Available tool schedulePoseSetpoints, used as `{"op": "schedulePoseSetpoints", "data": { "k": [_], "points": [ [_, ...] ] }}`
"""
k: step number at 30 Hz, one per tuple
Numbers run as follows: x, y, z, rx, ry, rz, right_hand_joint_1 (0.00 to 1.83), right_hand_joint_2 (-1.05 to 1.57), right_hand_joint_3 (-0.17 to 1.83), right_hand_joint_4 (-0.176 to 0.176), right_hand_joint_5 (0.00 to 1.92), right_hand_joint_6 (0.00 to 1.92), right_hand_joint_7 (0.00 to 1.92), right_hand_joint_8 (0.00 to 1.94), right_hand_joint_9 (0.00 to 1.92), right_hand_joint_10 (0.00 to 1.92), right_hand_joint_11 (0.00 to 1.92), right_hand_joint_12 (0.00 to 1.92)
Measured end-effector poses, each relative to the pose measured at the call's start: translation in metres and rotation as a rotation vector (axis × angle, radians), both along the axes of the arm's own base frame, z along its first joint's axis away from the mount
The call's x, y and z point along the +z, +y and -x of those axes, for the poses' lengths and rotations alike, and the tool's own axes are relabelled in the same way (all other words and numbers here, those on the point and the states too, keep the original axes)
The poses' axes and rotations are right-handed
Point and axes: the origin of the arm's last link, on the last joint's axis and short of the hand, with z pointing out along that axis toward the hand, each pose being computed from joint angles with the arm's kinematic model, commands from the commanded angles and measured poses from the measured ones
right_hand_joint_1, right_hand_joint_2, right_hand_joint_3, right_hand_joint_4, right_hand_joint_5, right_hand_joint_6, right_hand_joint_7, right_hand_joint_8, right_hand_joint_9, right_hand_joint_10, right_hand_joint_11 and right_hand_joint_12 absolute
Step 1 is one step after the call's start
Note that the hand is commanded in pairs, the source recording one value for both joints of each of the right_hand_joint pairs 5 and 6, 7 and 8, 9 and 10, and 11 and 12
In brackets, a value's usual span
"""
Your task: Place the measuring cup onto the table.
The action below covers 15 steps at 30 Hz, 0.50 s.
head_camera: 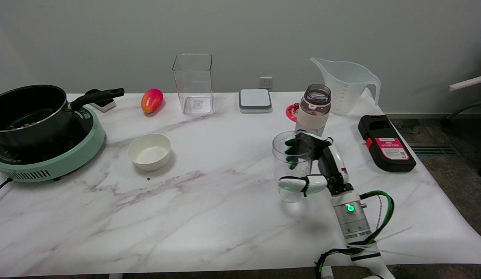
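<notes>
Measuring cup (293, 162) stood upright, mouth up, long axis vertical, right of table (209, 217) centre. Right hand (316, 166) wrapped around it, fingers closed on its wall. Bottle (314, 106) just behind; one jug (347, 83), one black case (386, 142) further right. One bowl (149, 152), one square container (193, 83), well apart

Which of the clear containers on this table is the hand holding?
The small round clear cup, held by the right hand near the table's front. The tall square canister and the big handled jug stand untouched along the back.
</notes>
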Motion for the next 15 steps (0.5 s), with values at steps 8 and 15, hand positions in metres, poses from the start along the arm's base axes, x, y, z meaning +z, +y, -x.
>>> {"op": "schedulePoseSetpoints", "data": {
  "k": [8, 15],
  "points": [
    [-0.026, -0.024, 0.0, 0.037, 0.006, -0.064, 1.17, 1.57, 0.23, 0.0, 1.78, 1.78, 1.76, 1.76, 1.69, 1.69, 1.53, 1.53],
    [-0.043, -0.041, 0.007, 0.033, -0.015, -0.084, 1.17, 1.57, 0.24, 0.0, 1.76, 1.76, 1.75, 1.75, 1.68, 1.68, 1.52, 1.52]
  ]
}}
